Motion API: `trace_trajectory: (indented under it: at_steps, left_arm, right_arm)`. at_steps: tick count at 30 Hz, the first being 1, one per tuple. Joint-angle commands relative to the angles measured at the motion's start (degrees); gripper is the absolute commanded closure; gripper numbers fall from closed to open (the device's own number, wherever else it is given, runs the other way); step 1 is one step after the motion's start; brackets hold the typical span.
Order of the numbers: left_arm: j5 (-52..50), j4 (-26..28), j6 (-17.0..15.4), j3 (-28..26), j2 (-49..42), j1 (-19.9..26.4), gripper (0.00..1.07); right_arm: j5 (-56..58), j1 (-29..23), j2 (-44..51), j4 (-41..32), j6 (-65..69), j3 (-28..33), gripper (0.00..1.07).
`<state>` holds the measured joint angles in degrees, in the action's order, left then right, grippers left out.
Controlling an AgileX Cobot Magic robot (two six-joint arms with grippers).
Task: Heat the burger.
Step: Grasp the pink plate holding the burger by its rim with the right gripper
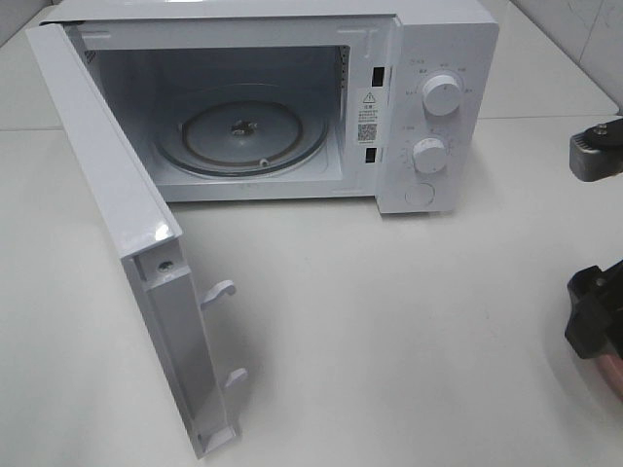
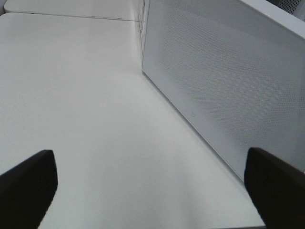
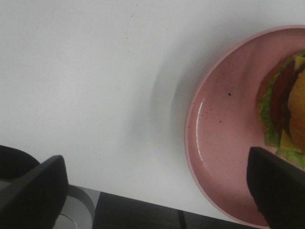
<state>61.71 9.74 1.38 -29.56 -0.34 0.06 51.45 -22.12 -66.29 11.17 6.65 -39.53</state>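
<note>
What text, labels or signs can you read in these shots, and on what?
No words can be read.
Warning sticker on the microwave front frame: a triangle warning sign; the print under it is too small.
QR code just below: visible, not readable.
Markings round the upper knob and lower knob: too small to read.
Both wrist views: no text.

The white bench (image 1: 389, 321) has a smooth, matte top, and a thin seam crosses it toward its far edge. A white microwave (image 1: 428, 107) stands directly on the bench at that far side, straddling the seam. Its door (image 1: 127, 243) is swung fully open and reaches out over the bench toward the near edge. On the right side of the bench lies a round pink plate (image 3: 224, 143), flat on the surface and close to a bench edge.
</note>
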Motion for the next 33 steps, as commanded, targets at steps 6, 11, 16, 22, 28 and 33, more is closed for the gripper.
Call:
trace_trajectory:
  at_steps: [6,11,16,22,28,33]
  left_arm:
    - [-0.7,0.1,0.0,0.1,-0.9,0.1,0.06]
    - [-0.7,0.1,0.0,0.1,-0.9,0.1,0.06]
    - [-0.7,0.1,0.0,0.1,-0.9,0.1,0.06]
    - [-0.7,0.1,0.0,0.1,-0.9,0.1,0.06]
    - [-0.7,0.1,0.0,0.1,-0.9,0.1,0.06]
    - [-0.7,0.1,0.0,0.1,-0.9,0.1,0.06]
  right_arm:
    - [0.9,1.9,0.4,1.6,-0.8,-0.4,0.13]
    - [0.5,7.4,0.4,1.8,-1.5,-0.4,0.14]
    - [-0.5,11.5,0.4,1.8,-1.7,-0.4,0.18]
    - [-2.7,14.2,0.2,1.9,-1.7,-0.1,0.21]
    - [-9.6,14.8,-2.1,1.7,-1.4,3.4,0.22]
    - [-12.3,14.8,-4.6,1.6,-0.8,4.6,0.22]
